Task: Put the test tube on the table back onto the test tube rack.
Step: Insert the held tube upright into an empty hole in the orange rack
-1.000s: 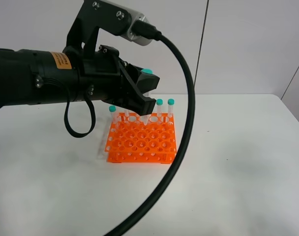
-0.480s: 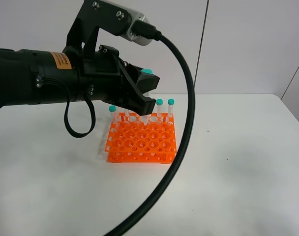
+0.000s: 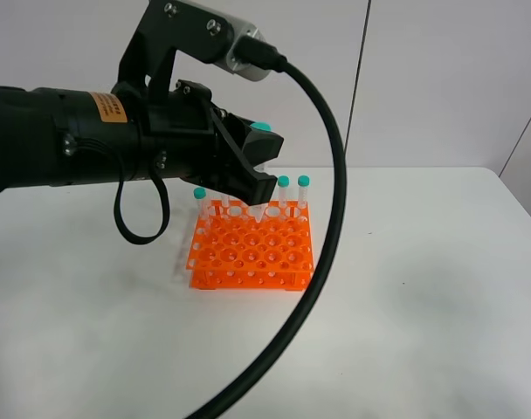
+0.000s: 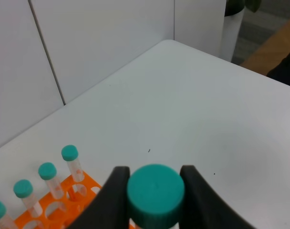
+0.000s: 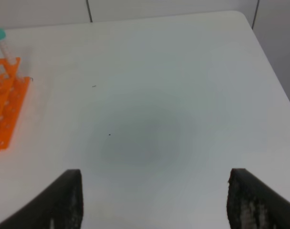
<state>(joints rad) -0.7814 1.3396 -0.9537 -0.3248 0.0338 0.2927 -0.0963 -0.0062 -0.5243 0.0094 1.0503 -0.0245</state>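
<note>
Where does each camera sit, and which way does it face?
Exterior high: mounted high, looking down at the white table and bright orange plastic rack; black left arm shows.
Left wrist: behind the left tool, shut on a teal-capped clear tube.
Right wrist: faces the table past the open right tool.
Shared: the rack, in all three.

Only one marking shows: an orange sticker [image 3: 106, 107] with dark print, on the arm behind the left gripper [image 3: 264, 170], too small to read.
</note>
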